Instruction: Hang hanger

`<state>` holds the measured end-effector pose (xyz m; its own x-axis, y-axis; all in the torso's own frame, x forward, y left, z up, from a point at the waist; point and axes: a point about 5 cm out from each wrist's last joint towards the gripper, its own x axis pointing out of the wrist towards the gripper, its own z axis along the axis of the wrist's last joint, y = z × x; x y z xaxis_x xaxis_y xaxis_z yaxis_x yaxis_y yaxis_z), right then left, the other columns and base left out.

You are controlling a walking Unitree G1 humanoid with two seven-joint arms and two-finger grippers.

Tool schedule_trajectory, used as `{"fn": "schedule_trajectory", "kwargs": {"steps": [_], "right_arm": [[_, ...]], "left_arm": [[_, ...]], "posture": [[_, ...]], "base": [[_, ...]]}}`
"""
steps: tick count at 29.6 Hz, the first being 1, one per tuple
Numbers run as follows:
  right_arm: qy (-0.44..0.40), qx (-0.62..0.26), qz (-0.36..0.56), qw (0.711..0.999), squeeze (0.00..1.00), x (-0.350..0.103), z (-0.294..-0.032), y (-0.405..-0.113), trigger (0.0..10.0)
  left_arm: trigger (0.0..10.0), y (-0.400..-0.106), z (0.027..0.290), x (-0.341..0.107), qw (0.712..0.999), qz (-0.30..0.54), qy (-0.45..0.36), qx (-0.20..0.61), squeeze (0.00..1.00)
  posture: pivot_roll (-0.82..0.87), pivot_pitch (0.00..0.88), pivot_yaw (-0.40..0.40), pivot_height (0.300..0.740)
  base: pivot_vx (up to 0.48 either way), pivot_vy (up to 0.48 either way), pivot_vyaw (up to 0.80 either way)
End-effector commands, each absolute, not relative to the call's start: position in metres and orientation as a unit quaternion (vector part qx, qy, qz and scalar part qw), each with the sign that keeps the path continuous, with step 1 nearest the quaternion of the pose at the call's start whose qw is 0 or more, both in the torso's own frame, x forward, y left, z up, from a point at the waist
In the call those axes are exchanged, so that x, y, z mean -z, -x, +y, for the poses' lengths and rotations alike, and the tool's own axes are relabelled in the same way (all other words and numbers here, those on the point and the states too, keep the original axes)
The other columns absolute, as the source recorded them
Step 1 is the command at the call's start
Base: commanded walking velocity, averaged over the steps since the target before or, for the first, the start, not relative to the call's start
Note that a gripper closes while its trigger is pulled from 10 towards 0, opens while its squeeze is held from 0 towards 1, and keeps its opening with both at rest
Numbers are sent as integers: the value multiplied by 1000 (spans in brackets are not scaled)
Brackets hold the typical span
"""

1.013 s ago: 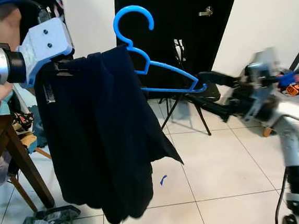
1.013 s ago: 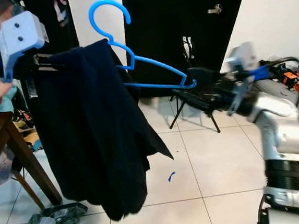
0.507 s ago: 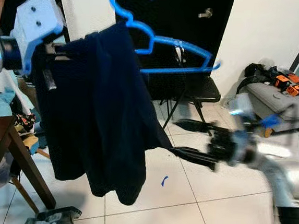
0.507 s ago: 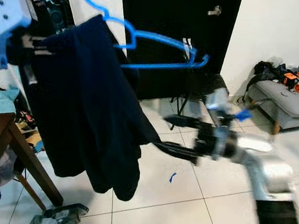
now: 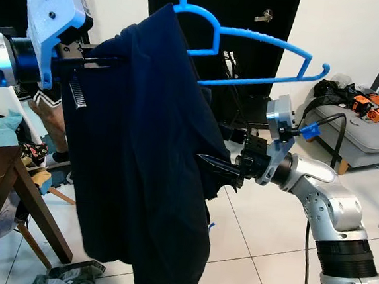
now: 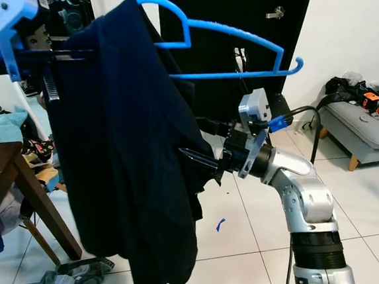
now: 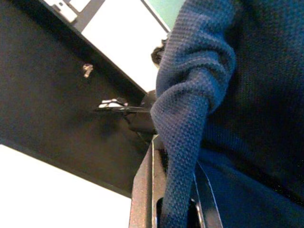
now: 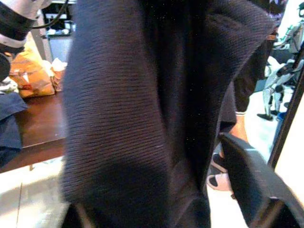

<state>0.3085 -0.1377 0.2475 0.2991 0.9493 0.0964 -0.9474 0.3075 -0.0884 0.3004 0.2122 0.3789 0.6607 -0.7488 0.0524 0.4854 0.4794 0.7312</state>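
A bright blue plastic hanger (image 5: 265,39) is held high, its hook cut off by the top of the picture. A dark navy knitted garment (image 5: 134,164) is draped over its left half and hangs well above the floor. My left gripper (image 5: 93,62) is shut on the cloth-covered left end; the knit (image 7: 190,95) is pinched between its fingers (image 7: 142,190). My right gripper (image 5: 219,148) is open at the garment's right edge, about mid-height, fingers pointing into the cloth. The fabric (image 8: 142,95) lies right against one finger (image 8: 251,180).
A brown wooden table (image 5: 1,172) stands at the lower left, with clothes on the floor (image 5: 65,274) below it. A person's legs (image 5: 49,113) are behind the garment. A black door (image 5: 250,61) is behind, and a grey sofa (image 5: 366,134) sits at the right.
The left arm has lifted the hanger higher. The right gripper left the hanger's right end, dropped low, then came in to the garment's right edge.
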Motion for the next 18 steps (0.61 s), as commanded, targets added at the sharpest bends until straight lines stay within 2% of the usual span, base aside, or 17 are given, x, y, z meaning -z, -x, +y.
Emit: {"fn": "schedule_trajectory", "kwargs": {"steps": [1, 8, 18], "right_arm": [[8, -596, -66, 800, 0, -250, -141, -304, 0], [9, -586, -62, 808, 0, -251, -151, -305, 0], [6, -566, -73, 821, 0, -255, -156, -311, 0]], "left_arm": [[0, -301, 219, -390, 848, -201, -360, 333, 0], [0, -306, 229, -391, 863, -196, -362, 293, 0], [0, -306, 232, -391, 867, -193, -361, 284, 0]], "posture": [[17, 0, 48, 740], [12, 0, 49, 740], [21, 0, 48, 740]], "base": [[0, 0, 0], [0, 0, 0], [0, 0, 0]]}}
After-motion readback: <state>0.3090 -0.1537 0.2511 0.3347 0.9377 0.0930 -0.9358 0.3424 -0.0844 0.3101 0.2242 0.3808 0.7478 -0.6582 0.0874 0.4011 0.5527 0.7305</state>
